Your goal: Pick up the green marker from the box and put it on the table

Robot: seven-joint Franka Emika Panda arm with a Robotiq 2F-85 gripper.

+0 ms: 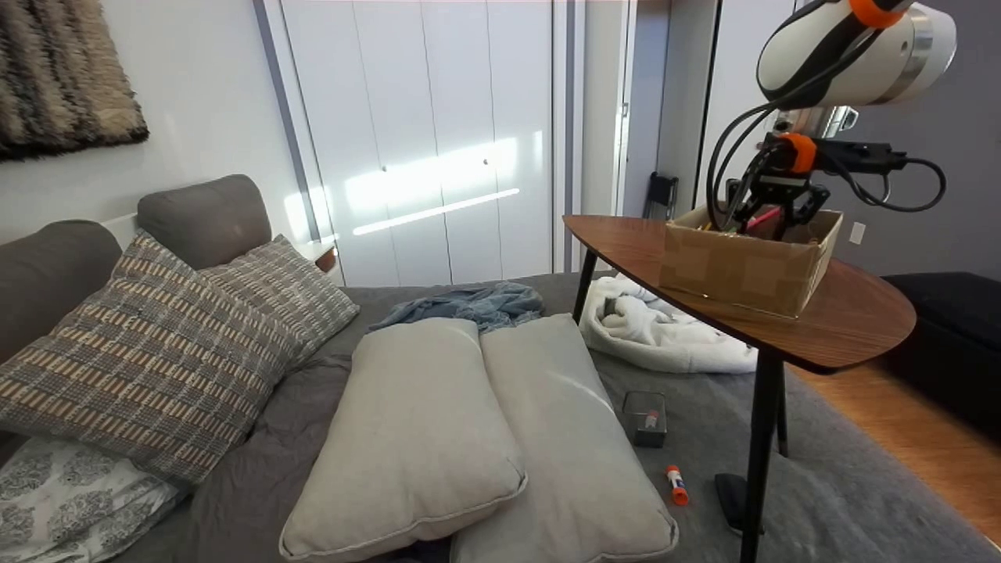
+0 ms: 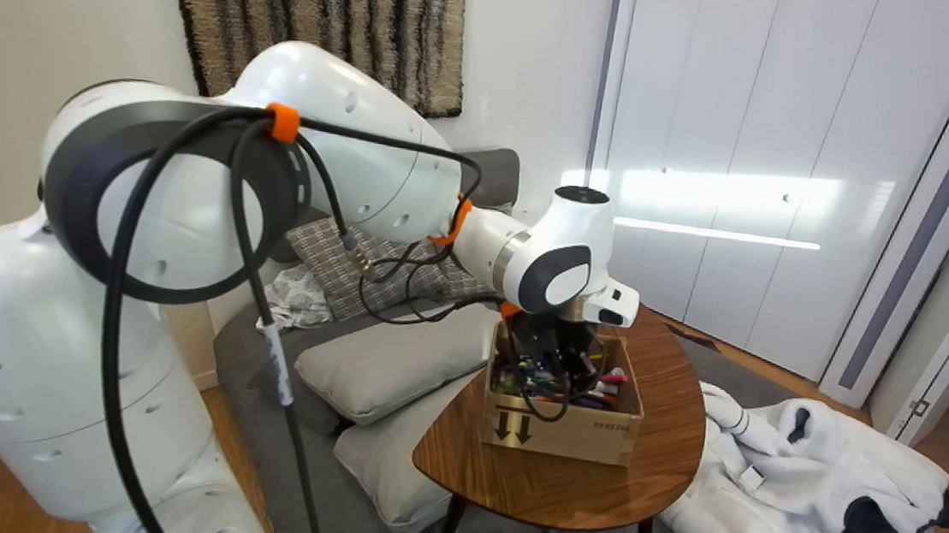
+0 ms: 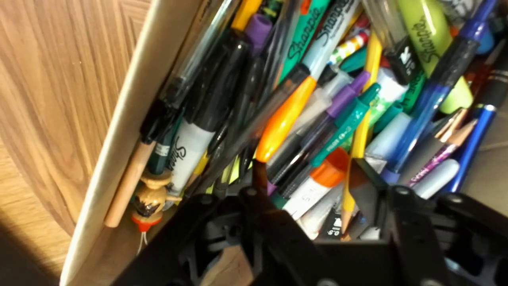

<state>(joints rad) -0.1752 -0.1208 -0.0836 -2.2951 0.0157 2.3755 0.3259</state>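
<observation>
"Grey cloth covers the bed [image 1: 704,426]; the white arm [image 2: 348,139] reaches over the table [image 2: 524,487], whose reddish-brown wooden top carries a cardboard box [image 2: 563,433]."

"And the gripper [image 3: 309,174]?"

"It points down into the box in both exterior views; in the wrist view its fingers [image 3: 369,190] stand apart, with a wide gap between the tips."

"Where does that leave the green marker [image 3: 304,37]?"

"In the box, among heaped pens [image 3: 424,115]; it lies outside that gap, beyond the fingertips, towards the top of the wrist view; a pale marker [image 3: 327,39] lies just beside it; both are lettered Sharpie."

"Which way does it point?"

"Its long axis slants steeply, from the top edge down to the left; the lettering climbs along it towards the upper right; that upper end is cut off by the edge, and the lower end is lost among other pens; so I can't tell which end wears the cap."

"Anything slimmer, closer to the gripper?"

"A green pen [image 3: 345,127] slants the same way, nearer the fingertips; a yellow pencil [image 3: 359,139] reaches into the gap beside one finger; I can't tell whether they touch."
</observation>
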